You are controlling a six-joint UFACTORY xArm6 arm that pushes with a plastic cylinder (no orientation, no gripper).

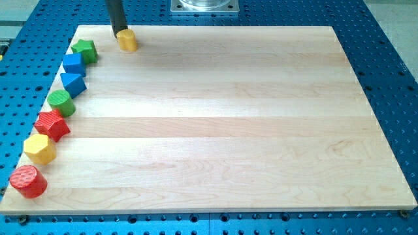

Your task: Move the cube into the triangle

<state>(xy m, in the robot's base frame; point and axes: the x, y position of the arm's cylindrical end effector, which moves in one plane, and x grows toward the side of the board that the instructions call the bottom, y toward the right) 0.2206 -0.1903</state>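
A blue cube (73, 63) sits near the board's left edge, touching a blue triangle block (74, 83) just below it. My tip (119, 32) is at the view's top left, touching the left side of a yellow block (127, 40) that looks like a short cylinder. The tip stands up and to the right of the cube, apart from it. A green star-like block (85, 49) lies between the tip and the cube.
Down the left edge lie a green cylinder (61, 102), a red star block (51, 125), a yellow hexagon block (40, 149) and a red cylinder (28, 181). The wooden board (222, 124) rests on a blue perforated table (392, 78).
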